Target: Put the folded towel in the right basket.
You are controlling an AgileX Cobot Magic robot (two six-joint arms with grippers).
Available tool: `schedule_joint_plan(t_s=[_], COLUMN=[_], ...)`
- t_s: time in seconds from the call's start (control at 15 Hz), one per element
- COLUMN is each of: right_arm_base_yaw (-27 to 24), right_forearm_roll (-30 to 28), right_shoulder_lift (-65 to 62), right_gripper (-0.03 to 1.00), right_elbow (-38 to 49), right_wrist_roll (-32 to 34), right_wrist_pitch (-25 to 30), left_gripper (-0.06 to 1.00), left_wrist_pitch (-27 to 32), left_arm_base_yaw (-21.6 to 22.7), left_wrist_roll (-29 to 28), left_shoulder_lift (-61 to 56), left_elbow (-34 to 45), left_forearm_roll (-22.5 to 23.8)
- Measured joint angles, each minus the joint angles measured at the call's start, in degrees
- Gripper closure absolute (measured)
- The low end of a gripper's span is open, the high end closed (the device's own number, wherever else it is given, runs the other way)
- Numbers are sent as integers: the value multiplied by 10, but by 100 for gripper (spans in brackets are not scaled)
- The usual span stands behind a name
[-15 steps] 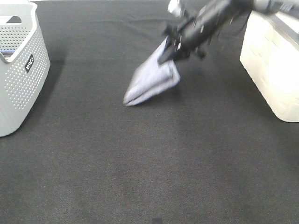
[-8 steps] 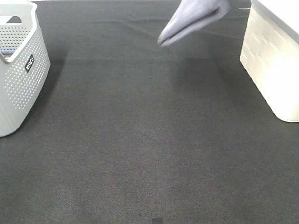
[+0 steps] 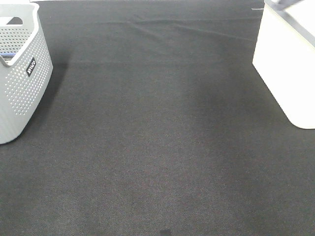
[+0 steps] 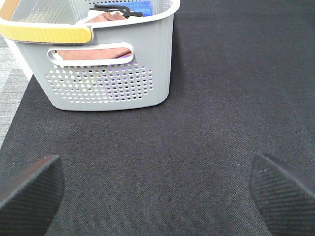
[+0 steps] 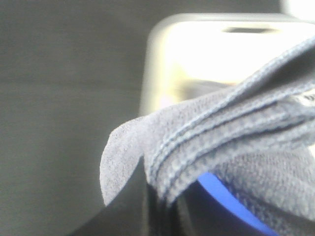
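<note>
The folded towel [image 5: 221, 147], grey-lilac with stitched edges, fills the right wrist view and hangs from my right gripper, whose fingers it mostly hides. Behind it is the white right basket [image 5: 197, 54], close by. In the exterior high view the white right basket [image 3: 285, 64] stands at the right edge, and only a blurred bit of the towel shows over its rim, with neither arm clearly in view. My left gripper [image 4: 157, 191] is open and empty, with its black fingertips [image 4: 29, 187] low over the dark mat in front of the grey left basket [image 4: 108, 73].
The grey perforated left basket [image 3: 19, 73] stands at the left edge and holds a brownish cloth [image 4: 98, 51] and a blue item [image 4: 140, 6]. A dark mat [image 3: 157, 137] covers the table between the two baskets.
My right gripper lifted the towel off the mat, carried it up and right towards the white basket, and left the exterior view. The mat's middle now lies bare.
</note>
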Motion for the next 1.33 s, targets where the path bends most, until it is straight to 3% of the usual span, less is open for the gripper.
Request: schedule_joint_plan(t_s=[0.13,0.53,0.67,0.8,0.87,1.0,1.13,1.33], right_arm_base_yaw=[-33,-35,-41,-46,-46,-45,-34,-6], right_forearm_roll=[-33,-40,-45,-64,-68,-44,-9,-3], right_shoulder_lift=[13,121,150,156,155,150,128,103], right_gripper=[91,90,69,32,18,10,8,8], right_elbow=[1,1,1,1,1,1,1,1], right_wrist_roll=[11,35,55,76,76,76,73,73], right_wrist_pitch=[0,9,9,9,9,9,9,9], left_gripper=[-3,-3,-3,-3,-3,-3,-3,-3], left_wrist_pitch=[0,0,0,0,0,0,0,0], left_arm_base_yaw=[0,0,0,0,0,0,0,0], left_wrist_roll=[0,0,0,0,0,0,0,0], left_shoulder_lift=[0,0,0,0,0,0,0,0], left_elbow=[0,0,0,0,0,0,0,0], left_forearm_roll=[0,0,0,0,0,0,0,0])
